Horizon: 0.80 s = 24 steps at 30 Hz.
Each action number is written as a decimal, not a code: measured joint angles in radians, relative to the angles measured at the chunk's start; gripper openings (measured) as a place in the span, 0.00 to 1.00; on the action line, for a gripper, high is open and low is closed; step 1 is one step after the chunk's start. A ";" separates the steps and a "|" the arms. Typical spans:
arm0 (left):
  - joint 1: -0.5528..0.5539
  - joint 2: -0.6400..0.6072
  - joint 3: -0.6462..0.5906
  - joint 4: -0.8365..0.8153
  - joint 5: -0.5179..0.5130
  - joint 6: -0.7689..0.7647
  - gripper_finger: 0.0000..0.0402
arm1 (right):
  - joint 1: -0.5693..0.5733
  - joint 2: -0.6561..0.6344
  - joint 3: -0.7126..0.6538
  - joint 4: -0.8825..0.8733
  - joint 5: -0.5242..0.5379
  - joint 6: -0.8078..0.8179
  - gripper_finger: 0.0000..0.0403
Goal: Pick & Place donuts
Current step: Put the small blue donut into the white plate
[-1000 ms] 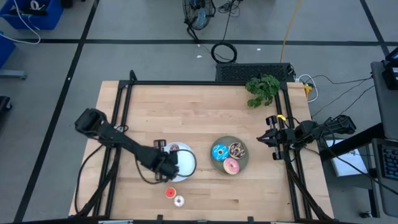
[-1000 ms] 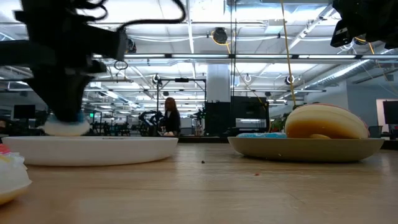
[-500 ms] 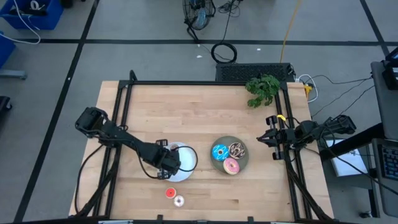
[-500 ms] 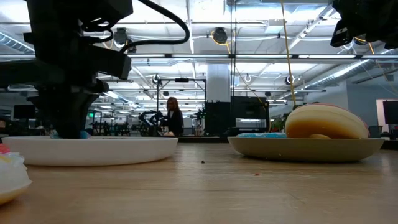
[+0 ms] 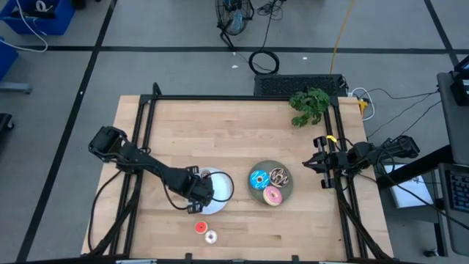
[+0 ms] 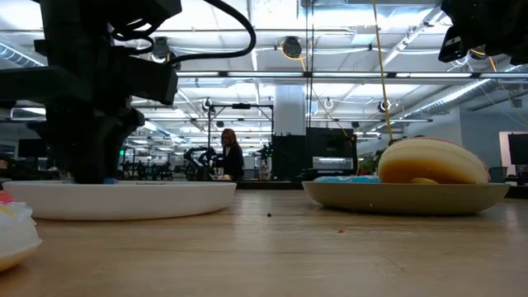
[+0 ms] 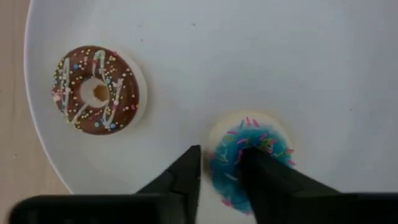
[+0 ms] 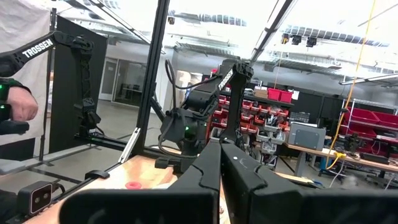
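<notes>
A tiny blue donut (image 7: 250, 155) with pink sprinkles lies on the white plate (image 7: 261, 56), near its rim, and the left gripper (image 7: 219, 174) is right over it with its two dark fingers parted; one finger (image 7: 270, 180) overlaps the donut's icing and the other stands just beside it, so the jaws are released rather than clamped on it. A tiny brown sprinkled donut (image 7: 94, 89) lies flat on the same plate, apart from the blue one. From above, the left gripper (image 5: 199, 192) sits on the white plate (image 5: 222, 188), and on the bare wooden table (image 5: 220, 125) in front of that plate lie a tiny red donut (image 5: 200, 227) and a tiny white donut (image 5: 211, 236), close together. To the right, a grey plate (image 5: 287, 185) holds the larger blue donut (image 5: 259, 179), dark brown donut (image 5: 279, 176) and pink donut (image 5: 272, 196). The right gripper (image 5: 311, 163) waits at the table's right edge, its fingers (image 8: 205, 171) clenched together on nothing. A green leafy sprig (image 5: 309, 104) lies at the far right corner
</notes>
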 joint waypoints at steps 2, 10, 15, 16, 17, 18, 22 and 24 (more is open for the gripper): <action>0.004 0.000 0.000 -0.003 0.000 -0.005 0.38 | 0.000 0.000 0.000 0.000 0.000 0.000 0.00; 0.019 -0.001 0.052 -0.072 0.009 0.000 0.63 | 0.000 0.000 0.000 0.000 0.000 0.000 0.00; 0.018 -0.001 0.103 -0.116 0.008 0.020 0.66 | 0.000 0.000 0.000 0.000 0.000 0.000 0.00; 0.018 -0.001 0.110 -0.122 0.008 0.020 0.66 | 0.000 0.000 0.000 0.000 0.000 0.000 0.00; 0.018 -0.001 0.117 -0.130 0.008 0.020 0.65 | 0.000 0.000 0.000 0.000 0.000 0.000 0.00; 0.018 -0.001 0.122 -0.136 0.008 0.022 0.65 | 0.000 0.000 0.000 0.000 0.000 0.000 0.00; 0.018 -0.001 0.144 -0.179 0.010 0.022 0.62 | 0.000 0.000 0.000 0.000 0.000 0.000 0.00; 0.018 -0.001 0.152 -0.207 0.012 0.019 0.62 | 0.000 0.000 0.000 0.000 0.000 0.000 0.00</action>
